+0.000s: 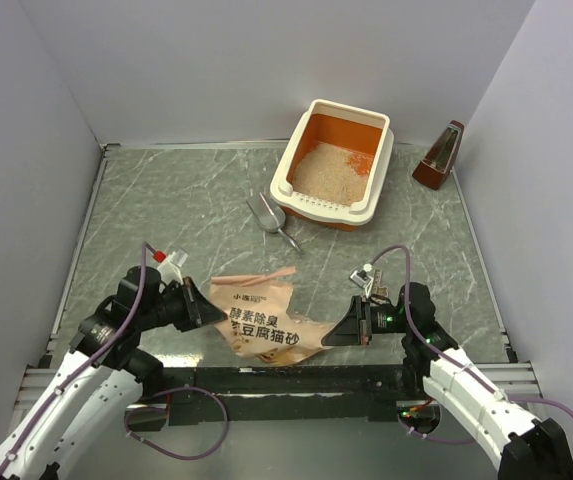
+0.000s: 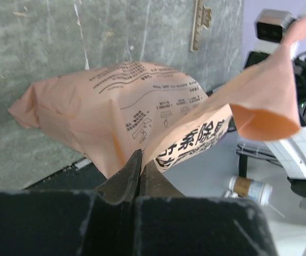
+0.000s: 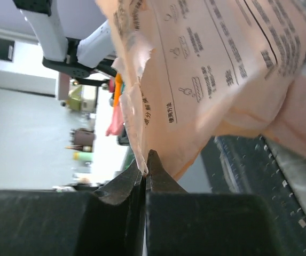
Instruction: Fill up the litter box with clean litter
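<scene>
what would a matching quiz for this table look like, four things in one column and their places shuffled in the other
Things:
1 litter box
2 grey scoop
3 peach bag
4 brown wedge

Places:
A middle of the near edge of the table
B far right corner
C far side, right of centre, with clean litter inside
D lying flat just left of the big tray

Pairs: 1-C, 2-D, 3-A, 4-B

Bright even light, faint shadows, sharp top view, washed-out background behind bag [image 3: 222,64]
</scene>
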Robot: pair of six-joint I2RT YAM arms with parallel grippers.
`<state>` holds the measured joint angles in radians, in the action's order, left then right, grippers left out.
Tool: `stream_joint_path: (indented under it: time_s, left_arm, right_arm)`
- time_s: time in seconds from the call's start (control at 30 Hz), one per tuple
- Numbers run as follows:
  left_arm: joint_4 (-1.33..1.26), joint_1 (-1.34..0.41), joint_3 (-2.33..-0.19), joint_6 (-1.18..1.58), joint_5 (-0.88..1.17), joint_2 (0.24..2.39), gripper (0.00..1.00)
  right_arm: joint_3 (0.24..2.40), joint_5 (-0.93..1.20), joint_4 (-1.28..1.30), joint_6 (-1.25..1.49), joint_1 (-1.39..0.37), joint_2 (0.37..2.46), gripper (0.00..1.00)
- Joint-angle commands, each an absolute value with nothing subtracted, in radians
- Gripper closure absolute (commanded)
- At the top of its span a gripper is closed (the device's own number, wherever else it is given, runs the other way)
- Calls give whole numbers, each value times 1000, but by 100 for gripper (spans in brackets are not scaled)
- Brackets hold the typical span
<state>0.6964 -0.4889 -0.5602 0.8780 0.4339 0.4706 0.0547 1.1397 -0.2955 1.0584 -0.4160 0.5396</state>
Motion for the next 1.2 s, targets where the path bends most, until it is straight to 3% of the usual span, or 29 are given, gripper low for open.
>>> stream_joint_path:
  time_s: [0.0,0.4,0.53,0.63,0.83,0.93,1.17]
  left_arm:
    - [790,-489,-540,891,558,443,99]
    - [894,-489,-470,948,716,305,99]
    - [942,-489,-436,948,724,258,99]
    - [968,-489,-425,936,726,252,99]
    - [963,-489,-431,904,721,296,99]
    - [953,-489,-436,896,721,313,99]
    - [948,-489,-457,891,703,342,99]
  right_arm:
    - [159,1177,-54,1083,-411,551,100]
    - [166,1186,176,1135,-410,491,100]
    - [273,1142,360,961,-410,528,100]
    - [418,1022,580,711,-410,564,63]
    - [627,757,701,445,-411,548,44]
    - [688,752,652,411,-425,566,38]
    - [856,593,630,232,-744,692,38]
